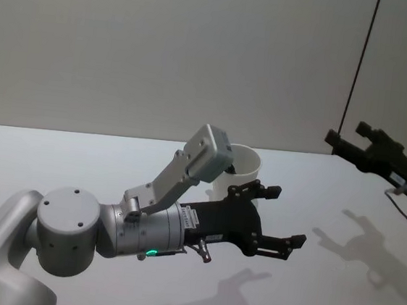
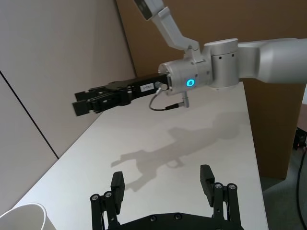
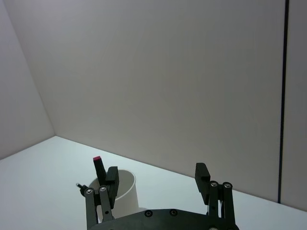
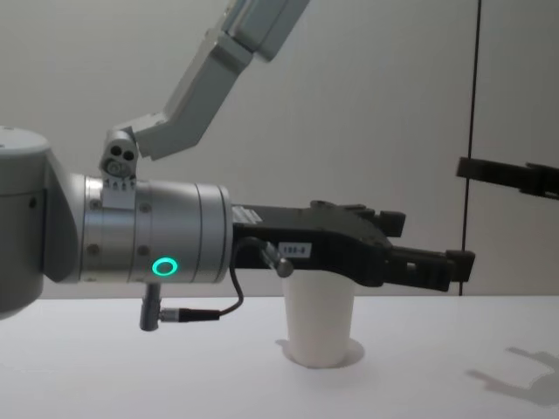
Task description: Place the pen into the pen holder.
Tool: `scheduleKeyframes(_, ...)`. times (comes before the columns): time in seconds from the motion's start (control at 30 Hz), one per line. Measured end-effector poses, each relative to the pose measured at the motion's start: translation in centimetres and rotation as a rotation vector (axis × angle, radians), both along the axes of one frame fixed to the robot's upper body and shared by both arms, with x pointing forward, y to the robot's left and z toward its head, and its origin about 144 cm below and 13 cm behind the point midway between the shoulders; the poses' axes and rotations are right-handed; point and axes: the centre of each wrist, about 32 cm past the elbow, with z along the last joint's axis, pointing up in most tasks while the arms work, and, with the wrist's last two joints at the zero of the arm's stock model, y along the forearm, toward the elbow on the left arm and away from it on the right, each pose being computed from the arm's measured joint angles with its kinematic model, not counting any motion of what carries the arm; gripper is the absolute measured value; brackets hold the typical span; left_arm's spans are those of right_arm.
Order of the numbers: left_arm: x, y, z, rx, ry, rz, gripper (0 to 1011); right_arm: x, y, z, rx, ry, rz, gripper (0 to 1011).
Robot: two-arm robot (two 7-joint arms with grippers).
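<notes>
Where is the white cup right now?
The pen holder stands upright on the white table, mid-table in the head view, just behind the open left gripper.

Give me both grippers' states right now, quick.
Left gripper: open, holding nothing, raised beside the pen holder.
Right gripper: open, empty, raised over the table.

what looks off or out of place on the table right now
Nothing stands out. The pen holder stands upright on the white table, undamaged, with a dark end poking above its rim. The left claw hangs open beside it; the right claw is raised off to the side.
</notes>
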Motion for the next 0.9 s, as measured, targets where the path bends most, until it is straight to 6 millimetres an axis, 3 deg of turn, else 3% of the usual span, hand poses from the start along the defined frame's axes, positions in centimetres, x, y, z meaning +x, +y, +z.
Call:
scheduleKeyframes(0.4, 0.0, 0.0, 0.0, 0.0, 0.0, 0.0, 1004, -3.5, -0.8, -0.7, -0.018, 0.019, -0.048, 1001)
scheduleKeyframes(0.9, 0.0, 0.0, 0.0, 0.0, 0.0, 0.0, 1004, -6.0, -0.8, -0.8, -0.039, 0.018, -0.053, 1001)
